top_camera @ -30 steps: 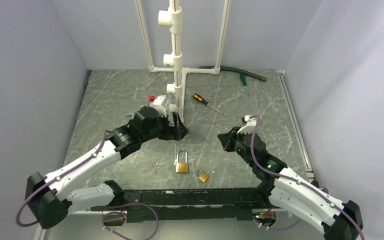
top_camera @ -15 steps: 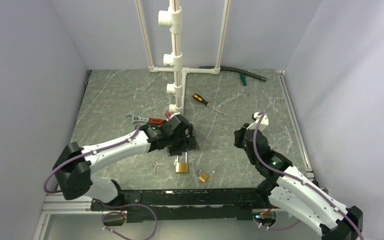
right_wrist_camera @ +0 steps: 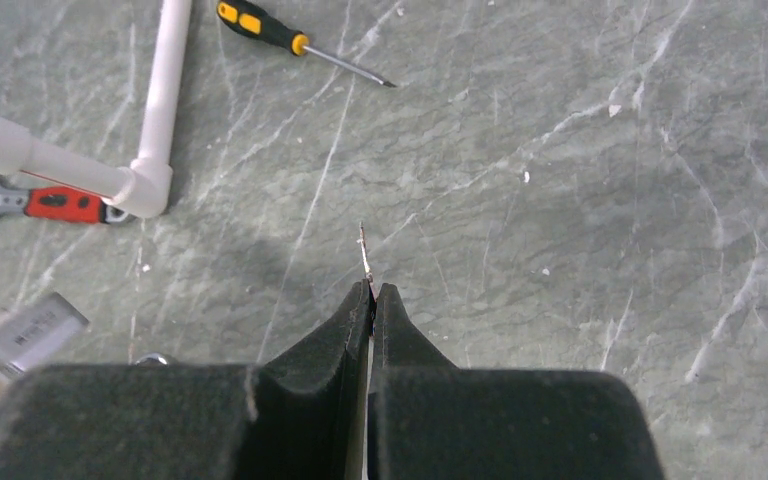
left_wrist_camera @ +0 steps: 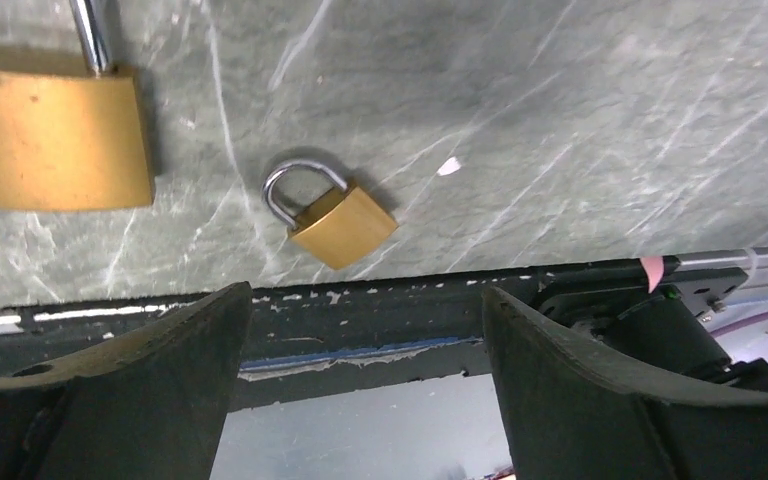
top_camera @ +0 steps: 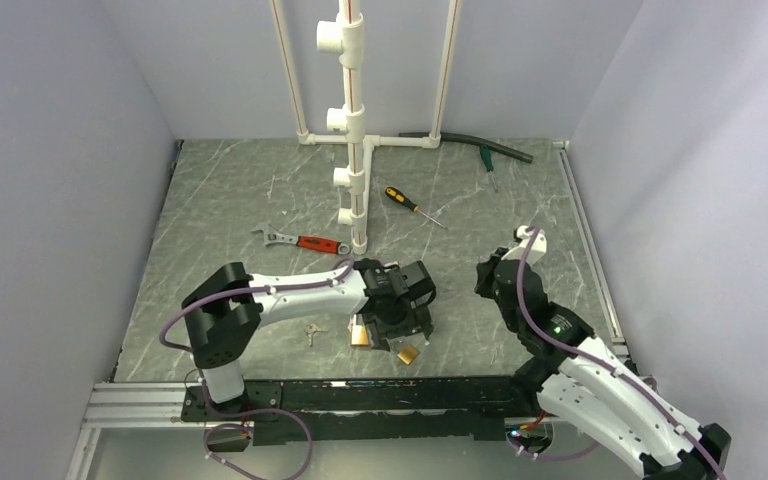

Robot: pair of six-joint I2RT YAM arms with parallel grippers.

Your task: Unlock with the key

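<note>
The left end effector (top_camera: 397,318) hangs over the tabletop (top_camera: 230,200) just to the right of the big padlock (top_camera: 359,333). Its two fingers (left_wrist_camera: 160,350) stand far apart and there is nothing between them. In the left wrist view, the small padlock (left_wrist_camera: 335,215) lies flat just past the open fingers. It is near the big padlock, on its right, but not touching it.

The right end effector (right_wrist_camera: 372,292) is well to the right of the big padlock. Its fingers are pressed tight together. A thin silver sliver pokes out from the tips. It looks like the key (right_wrist_camera: 364,250) seen from its edge, and the fingers pinch it.

A small silver piece (top_camera: 311,333) lies on the tabletop just left of the big padlock. It looks like another key.

A red-handled wrench (top_camera: 305,241) lies farther back from the big padlock. A black and orange screwdriver (top_camera: 405,201) lies farther back than that, a bit to the right.
</note>
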